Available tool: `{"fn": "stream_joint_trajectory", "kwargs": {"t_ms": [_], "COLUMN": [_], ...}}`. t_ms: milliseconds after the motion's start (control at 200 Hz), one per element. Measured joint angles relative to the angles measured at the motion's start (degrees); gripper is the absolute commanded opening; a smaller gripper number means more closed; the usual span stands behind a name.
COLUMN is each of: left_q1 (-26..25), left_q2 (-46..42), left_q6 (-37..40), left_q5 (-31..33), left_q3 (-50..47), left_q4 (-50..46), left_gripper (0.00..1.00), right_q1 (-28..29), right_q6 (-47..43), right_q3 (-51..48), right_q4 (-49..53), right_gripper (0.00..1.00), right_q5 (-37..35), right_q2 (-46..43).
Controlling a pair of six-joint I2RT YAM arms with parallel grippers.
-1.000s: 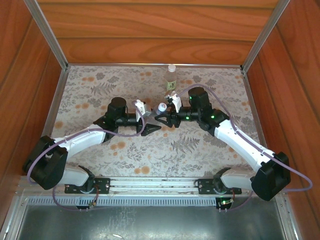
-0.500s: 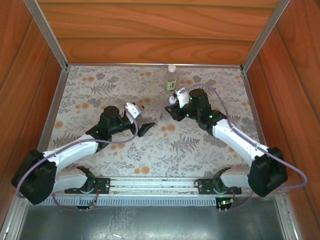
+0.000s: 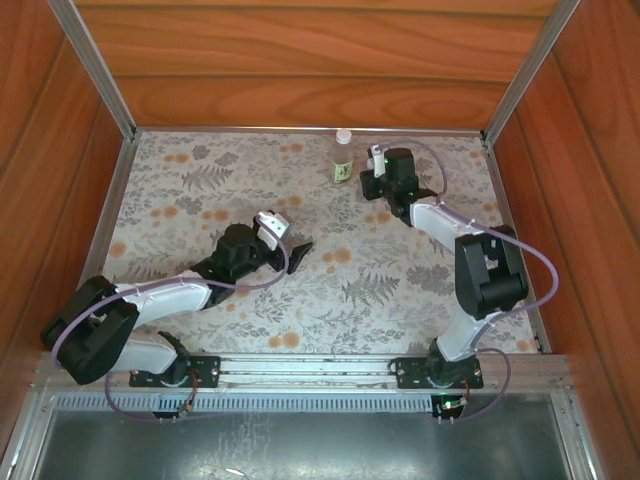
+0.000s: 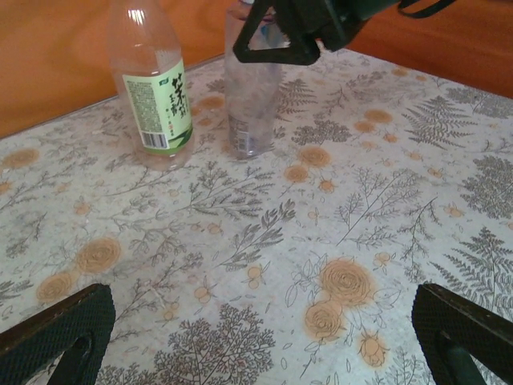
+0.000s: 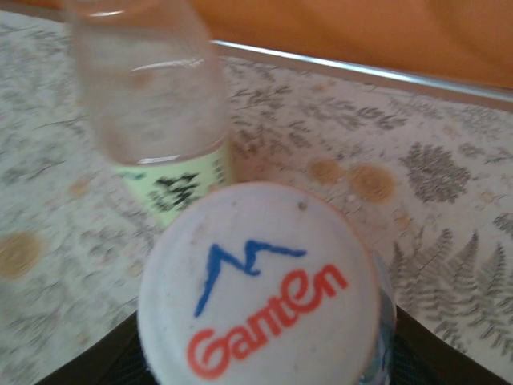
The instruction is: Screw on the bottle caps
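Note:
The labelled bottle [image 3: 343,160] stands at the back of the table with a whitish cap [image 3: 344,135] on top; its yellow-green band [image 4: 159,108] faces the left wrist camera. Right beside it stands the slim unlabelled bottle [image 4: 251,104], gripped near its neck from above by my right gripper [image 3: 373,186] [image 4: 276,36]. In the right wrist view a white cap printed "Ganten" [image 5: 260,285] sits on that bottle between the dark fingers [image 5: 120,361], with the labelled bottle [image 5: 152,112] just behind. My left gripper [image 3: 297,252] [image 4: 256,329] hovers open over the mat, mid-table, holding nothing.
Wooden walls and a metal rail [image 3: 300,129] close the table just behind the bottles. The right arm's elbow [image 3: 488,272] sticks up over the right half of the flowered mat [image 3: 200,200].
The two grippers parted at mid-table. My right gripper carried the slim bottle back beside the labelled bottle. My left gripper let go, opened and drew back towards the left.

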State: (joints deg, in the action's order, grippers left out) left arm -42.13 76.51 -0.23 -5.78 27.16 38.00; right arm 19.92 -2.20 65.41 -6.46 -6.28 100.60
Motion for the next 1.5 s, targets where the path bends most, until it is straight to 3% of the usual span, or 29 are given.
{"fn": "stream_joint_trajectory", "kwargs": {"t_ms": [180, 455, 580, 830, 1145, 1310, 1499], "left_q1": [-0.3, -0.3, -0.2, 6.3, 20.1, 26.8, 35.3], "left_q2": [1.2, 0.4, -1.6, -8.9, -19.2, -17.4, -9.1], "left_q6": [-1.2, -1.3, -0.9, -0.9, 2.4, 4.5, 4.7], "left_q5": [0.8, 2.6, 4.3, 4.7, 6.6, 9.9, 10.9], "left_q3": [0.0, -0.7, -2.6, -6.1, -6.2, -7.6, -9.0], "left_q4": [1.9, 3.1, 3.2, 2.4, -6.5, -7.9, -4.9], "left_gripper": [1.0, 1.0, 1.0, 1.0, 1.0, 1.0, 1.0], "right_q1": [-0.6, -0.9, -0.9, -1.3, -3.6, -6.1, -9.9], "right_q6": [-1.1, -2.5, -3.2, -3.2, -3.0, -2.2, -1.0], "right_q3": [2.0, 2.1, 2.1, -2.7, -27.0, -36.4, -41.1], "right_q4": [-0.5, 0.7, 2.8, 2.8, -4.0, -10.8, -22.6], "right_gripper": [0.46, 0.87, 1.0, 1.0, 1.0, 1.0, 1.0], "right_q5": [-0.3, -0.3, -0.1, 0.3, -2.9, -5.2, -6.9], "right_q2": [2.7, 2.5, 0.5, -14.0, -34.9, -34.0, -23.6]}}
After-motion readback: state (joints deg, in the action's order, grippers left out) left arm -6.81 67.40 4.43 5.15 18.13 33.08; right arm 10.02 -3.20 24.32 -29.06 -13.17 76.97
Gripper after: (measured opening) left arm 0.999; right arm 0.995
